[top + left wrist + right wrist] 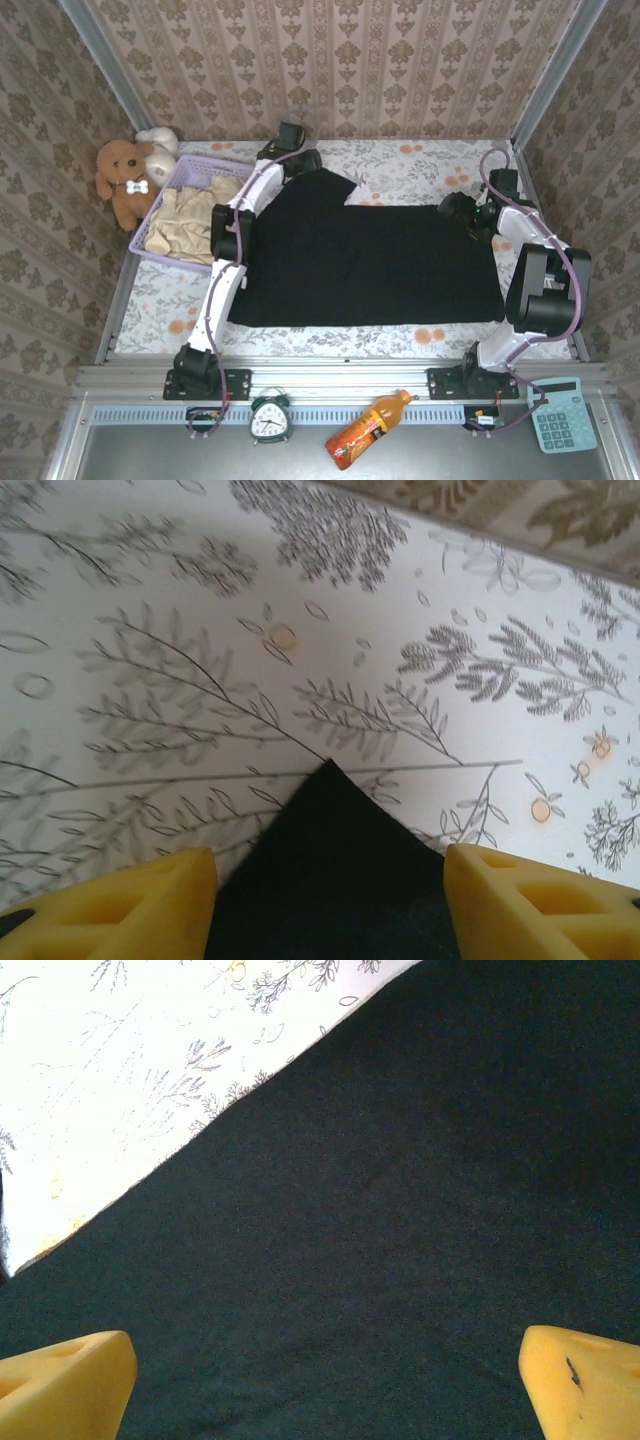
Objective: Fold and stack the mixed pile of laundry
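We find the black garment [370, 260] spread nearly flat across the middle of the table [420, 160], with one pointed corner jutting out toward 11 o'clock in the top view. The cream garment [190, 225] lies crumpled in the basket [190, 163] out at 9 o'clock. Our left gripper [330, 880] sits at that jutting corner. In its wrist view the jaws stand apart with the tip of the corner between them, so it is released and clamped on nothing. Our right gripper [325, 1380] hovers over the garment's 3 o'clock edge, jaws spread wide and holding nothing, dark cloth beneath it. We judge the black garment soft, limp and light, with a matte weave that should not slip in the jaws. It will sag and drag rather than keep any shape, and a pinch in the middle would only bunch it. So we would take it at the corners or along a hem, both grippers on the same side, and carry that edge over low. The cream garment looks thinner and gathered, likely to come up as a clump, so we would take it by an edge.
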